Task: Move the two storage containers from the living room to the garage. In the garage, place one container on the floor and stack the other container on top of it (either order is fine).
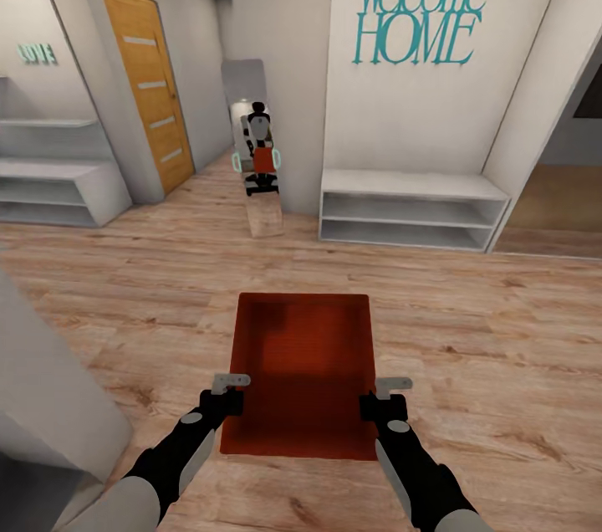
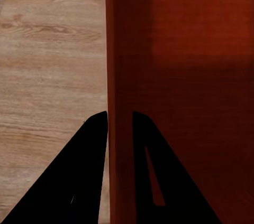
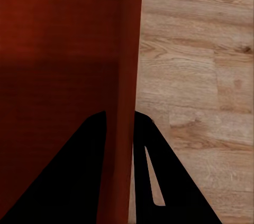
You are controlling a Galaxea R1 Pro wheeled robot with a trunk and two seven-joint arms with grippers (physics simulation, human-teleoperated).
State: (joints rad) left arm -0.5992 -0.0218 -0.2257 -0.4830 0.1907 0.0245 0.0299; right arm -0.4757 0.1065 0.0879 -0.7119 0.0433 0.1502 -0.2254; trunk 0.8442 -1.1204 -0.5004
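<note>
Left gripper (image 1: 231,395): closed on the left side wall of the storage container, near its nearer end; in the left wrist view (image 2: 120,129) one dark finger lies outside the wall and one inside, with the thin wall pinched between them.
Right gripper (image 1: 386,398): closed on the right side wall of the same bin, level with the left gripper; the right wrist view (image 3: 119,129) shows the wall clamped between its two fingers, one on each face.
Storage container (image 1: 303,373): orange-red, lidless, rectangular, held level between the two grippers in front of the robot, above the floor; long axis points away from the camera; its inside bottom is bare, lit at the far end and shaded nearer the arms.
Wood-plank floor (image 1: 468,323): light planks under and all round the bin; seen beside the bin wall in both wrist views.
Low white shelf unit (image 1: 411,210): against the far wall, ahead and to the right, well apart from the bin.
Wall lettering (image 1: 420,13): teal "Welcome HOME" above that shelf unit.
Wooden door (image 1: 149,84): orange-brown, shut, far left, with pale horizontal bars.
Mirror (image 1: 251,130): narrow panel at the far corner, showing a small reflection of the robot with an orange-red object before it.
</note>
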